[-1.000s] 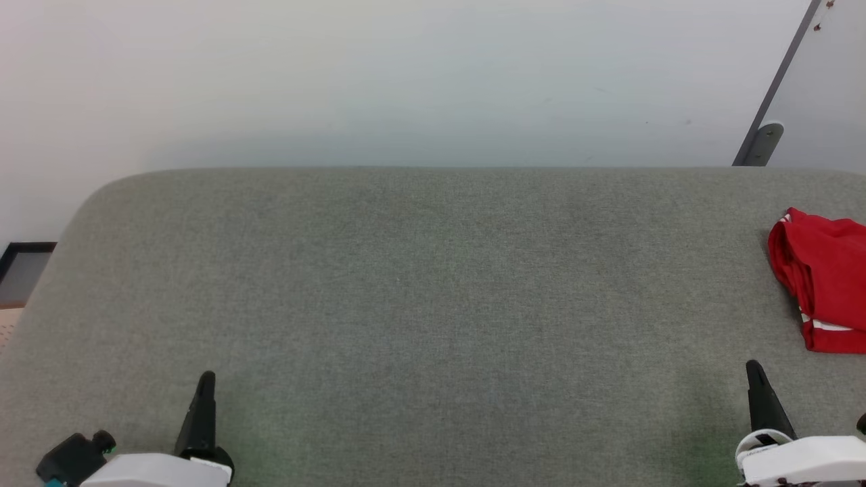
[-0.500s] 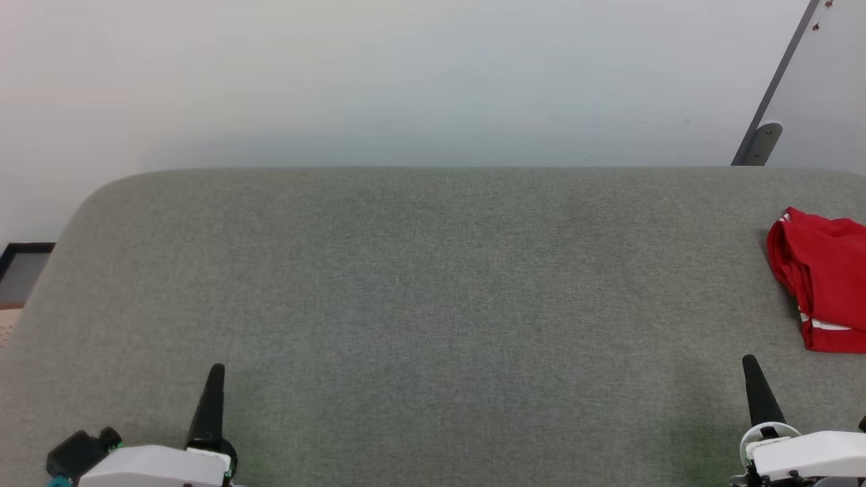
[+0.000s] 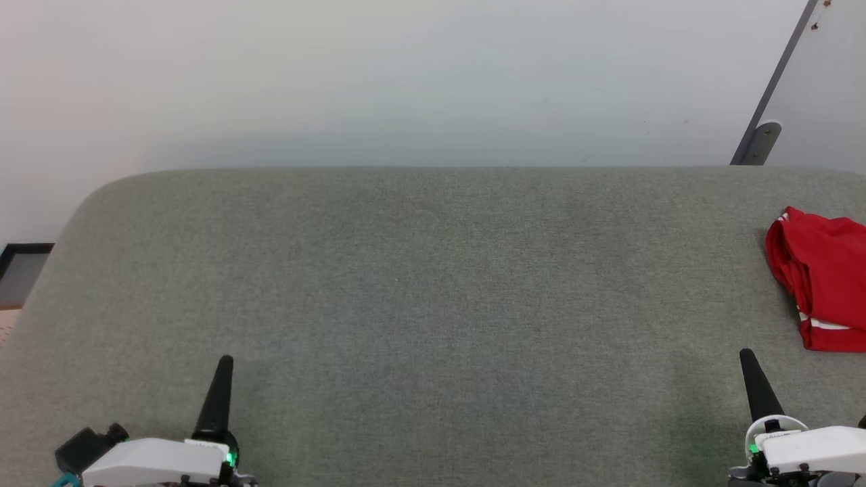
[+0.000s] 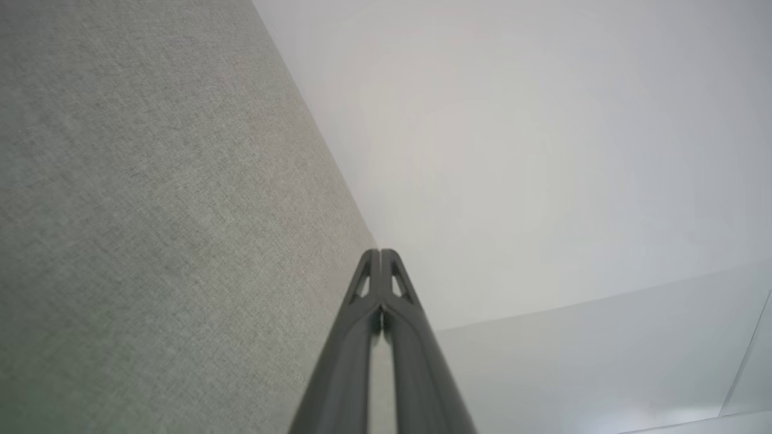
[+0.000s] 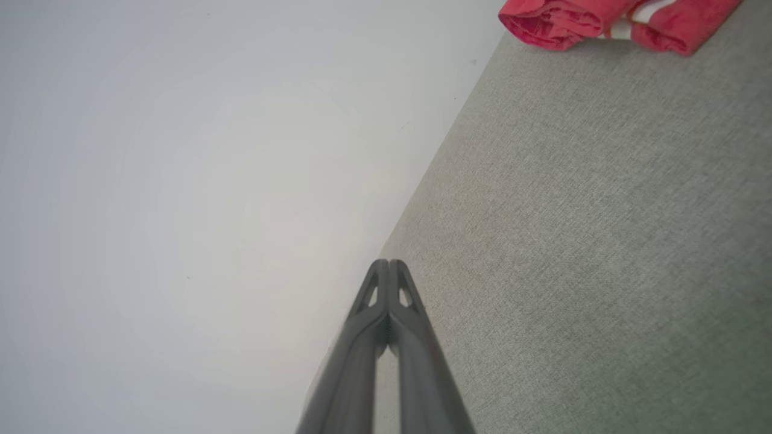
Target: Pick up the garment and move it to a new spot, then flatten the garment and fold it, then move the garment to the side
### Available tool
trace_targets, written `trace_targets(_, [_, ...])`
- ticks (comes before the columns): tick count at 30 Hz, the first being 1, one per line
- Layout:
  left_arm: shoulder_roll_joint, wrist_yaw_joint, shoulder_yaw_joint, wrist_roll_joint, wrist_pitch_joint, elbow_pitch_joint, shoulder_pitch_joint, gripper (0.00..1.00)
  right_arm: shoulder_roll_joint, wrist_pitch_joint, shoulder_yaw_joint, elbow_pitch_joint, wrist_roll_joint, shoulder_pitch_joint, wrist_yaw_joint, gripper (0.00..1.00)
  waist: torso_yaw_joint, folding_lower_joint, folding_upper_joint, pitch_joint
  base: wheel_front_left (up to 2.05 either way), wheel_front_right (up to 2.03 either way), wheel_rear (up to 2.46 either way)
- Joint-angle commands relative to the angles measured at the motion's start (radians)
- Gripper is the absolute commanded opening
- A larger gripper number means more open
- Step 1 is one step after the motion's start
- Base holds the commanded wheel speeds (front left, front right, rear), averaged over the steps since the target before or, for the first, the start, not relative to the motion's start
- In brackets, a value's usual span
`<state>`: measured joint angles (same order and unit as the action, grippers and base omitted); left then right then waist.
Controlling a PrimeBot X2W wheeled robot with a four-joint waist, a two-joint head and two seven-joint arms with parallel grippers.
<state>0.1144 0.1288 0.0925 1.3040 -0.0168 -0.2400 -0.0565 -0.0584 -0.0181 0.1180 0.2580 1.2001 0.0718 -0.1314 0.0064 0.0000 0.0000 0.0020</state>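
The garment (image 3: 824, 279) is a folded red bundle with a strip of white trim, lying at the far right edge of the grey fabric surface (image 3: 433, 284); the head view cuts off its right part. It also lies at the top right of the right wrist view as the garment (image 5: 609, 21). My right gripper (image 3: 746, 357) is shut and empty, low at the right, a short way in front of and left of the bundle. My left gripper (image 3: 225, 364) is shut and empty at the lower left. Both wrist views show fingers pressed together: left gripper (image 4: 380, 253), right gripper (image 5: 389, 263).
The grey surface has a rounded far-left corner and ends against a pale wall (image 3: 406, 81). A grey slanted bar with a bracket (image 3: 763, 138) stands behind the far right edge. A dark-framed panel (image 3: 20, 270) sits beyond the left edge.
Both grippers have crept forward over the surface, the left one also drifting right. The garment has not moved.
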Motion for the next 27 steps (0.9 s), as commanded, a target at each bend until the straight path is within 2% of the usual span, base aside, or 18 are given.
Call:
trace_targets(1, [0.000,0.002,0.004,0.019,-0.005,0.005,-0.016,0.00,0.000,-0.006,-0.002,-0.009,0.030,0.019,0.001,0.00,0.000,0.0000,0.0000,0.000,0.00,0.00,0.00])
trace_targets(27, [-0.040,0.003,0.017,0.193,-0.062,-0.001,-0.042,0.00,0.006,-0.062,-0.004,-0.013,0.262,0.032,0.001,0.00,-0.004,0.0000,0.0000,0.001,0.00,0.00,0.00])
